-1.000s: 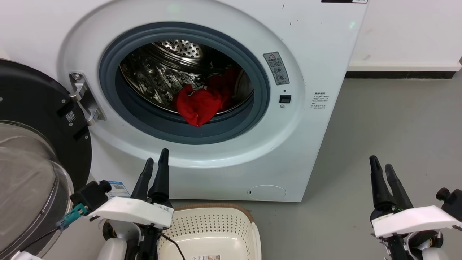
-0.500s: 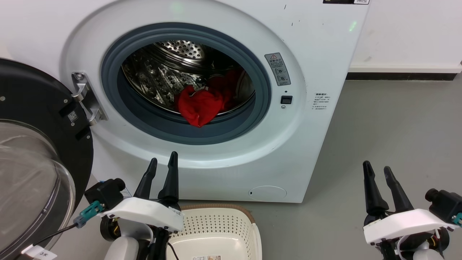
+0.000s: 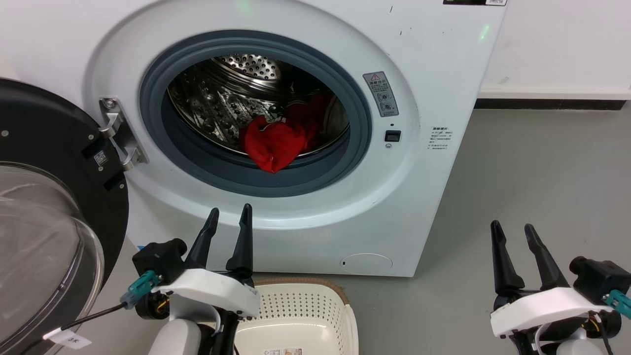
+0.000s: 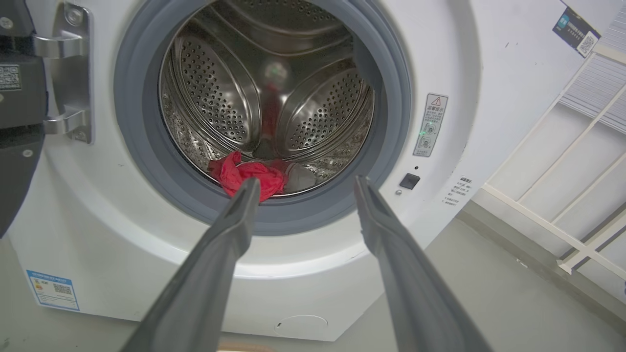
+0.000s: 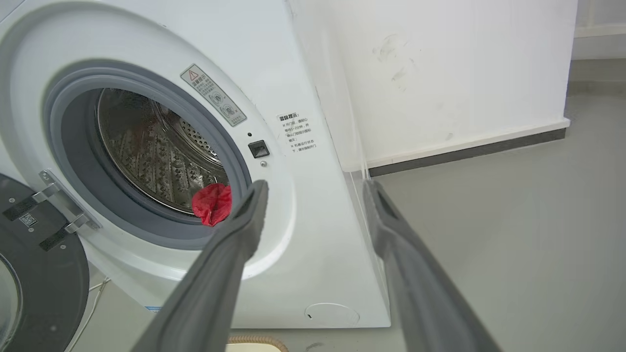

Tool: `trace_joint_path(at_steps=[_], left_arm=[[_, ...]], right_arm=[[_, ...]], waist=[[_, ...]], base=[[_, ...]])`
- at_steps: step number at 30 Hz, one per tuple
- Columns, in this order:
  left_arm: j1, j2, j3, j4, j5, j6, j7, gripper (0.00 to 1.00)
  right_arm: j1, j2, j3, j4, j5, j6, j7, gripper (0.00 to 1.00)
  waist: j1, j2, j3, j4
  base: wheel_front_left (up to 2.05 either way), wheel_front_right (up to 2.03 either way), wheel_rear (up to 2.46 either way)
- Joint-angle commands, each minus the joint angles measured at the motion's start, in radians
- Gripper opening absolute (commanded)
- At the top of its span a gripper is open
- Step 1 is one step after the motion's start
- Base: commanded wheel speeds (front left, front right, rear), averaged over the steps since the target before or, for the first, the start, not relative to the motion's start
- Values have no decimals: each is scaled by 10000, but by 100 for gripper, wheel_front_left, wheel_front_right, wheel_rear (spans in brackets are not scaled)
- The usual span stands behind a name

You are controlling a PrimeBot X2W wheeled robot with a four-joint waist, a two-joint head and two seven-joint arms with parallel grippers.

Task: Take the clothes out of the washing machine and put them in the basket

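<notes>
**Both grippers spread wide before the open washer**

Leftward no more: over the last second the left gripper (image 3: 229, 209) has slid to the right, nearer the porthole. Its two long dark fingers have stayed clearly apart. At the lower right, the right gripper (image 3: 511, 225) has kept its fingers apart as well, and neither holds anything. The head camera has drifted a touch too, so the machine's small shift is not its own.

And there's the target! The bright red soft fabric jersey (image 3: 273, 143) lies crumpled at the front lip of the perforated steel drum (image 3: 217, 103). One fold hangs down against the grey rubber seal (image 3: 162, 133) of the large white front-loading washing machine (image 3: 434, 74). The black-framed glass door (image 3: 54, 143) stands swung wide to the left, which leaves the mouth free for an arm.

The small cream perforated plastic basket (image 3: 296, 282), brown at the rim, waits on the floor just in front of the machine. It sits below the porthole and beside the left arm, placed, it seems, for a short carry. In the left wrist view the jersey sits right by one fingertip, so this arm looks the likelier to reach in. Soft cloth should bunch easily in a pinch.

Underfoot is a smooth grey floor (image 3: 542, 172). Behind the machine rises a white wall (image 3: 557, 44) with a dark skirting strip (image 3: 542, 102).
</notes>
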Motion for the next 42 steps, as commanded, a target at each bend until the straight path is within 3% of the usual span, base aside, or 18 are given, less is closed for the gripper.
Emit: trace_joint_path(at_steps=[1, 42], left_arm=[[-212, 21, -61, -49, 351, 58, -106, 100], [-194, 24, -550, 496, 3589, 467, -936, 100]], right_arm=[[-105, -6, 24, -63, -351, 0, -104, 100], [-174, 1, 36, 332, -3929, -1, -862, 100]], waist=[[-1, 0, 0, 6], [-1, 0, -8, 109]], base=[[0, 0, 0], [0, 0, 0]])
